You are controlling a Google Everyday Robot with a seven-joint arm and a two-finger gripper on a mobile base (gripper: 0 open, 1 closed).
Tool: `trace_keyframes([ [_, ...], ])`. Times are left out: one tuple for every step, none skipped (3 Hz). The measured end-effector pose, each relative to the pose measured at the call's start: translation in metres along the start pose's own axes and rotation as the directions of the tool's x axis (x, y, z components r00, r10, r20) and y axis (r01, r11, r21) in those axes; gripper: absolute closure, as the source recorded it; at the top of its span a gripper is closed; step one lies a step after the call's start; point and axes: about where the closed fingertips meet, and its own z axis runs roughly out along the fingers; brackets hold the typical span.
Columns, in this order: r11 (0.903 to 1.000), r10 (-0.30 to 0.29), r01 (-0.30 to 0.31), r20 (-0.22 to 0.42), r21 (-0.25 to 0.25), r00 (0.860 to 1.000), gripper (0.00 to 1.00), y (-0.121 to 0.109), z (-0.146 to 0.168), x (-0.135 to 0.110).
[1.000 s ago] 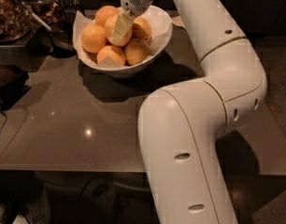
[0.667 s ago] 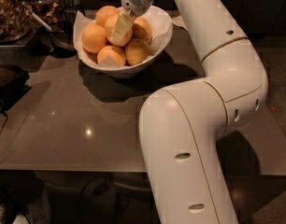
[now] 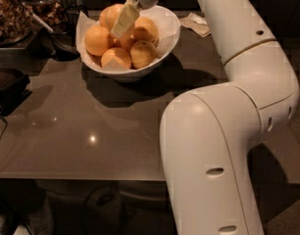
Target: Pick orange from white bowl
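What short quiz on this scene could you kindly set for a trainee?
1. True or false: the gripper is over the white bowl.
2. The bowl stands on: A. the table; B. a chair; C. the floor.
3. What fruit fills the bowl?
Key: 1 true; 2 A; 3 oranges.

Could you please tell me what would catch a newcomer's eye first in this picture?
The big white arm fills the right side, bending up over the table. At the back stands the white bowl heaped with oranges, and the gripper sits among them, on top of the pile.
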Motion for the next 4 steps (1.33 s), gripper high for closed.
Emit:
trace_keyframes([
  [0.9998, -0.006, 0.008, 0.078, -0.019, 0.997, 1.0, 0.015, -0.02, -0.007],
  [0.9996, -0.004, 0.006, 0.076, -0.027, 0.997, 1.0, 0.017, -0.016, -0.007],
  [0.9997, -0.009, 0.01, 0.071, -0.02, 0.997, 1.0, 0.026, -0.021, -0.014],
  [0.9984, 0.029, -0.033, 0.1, 0.045, 0.995, 1.0, 0.042, -0.056, -0.024],
])
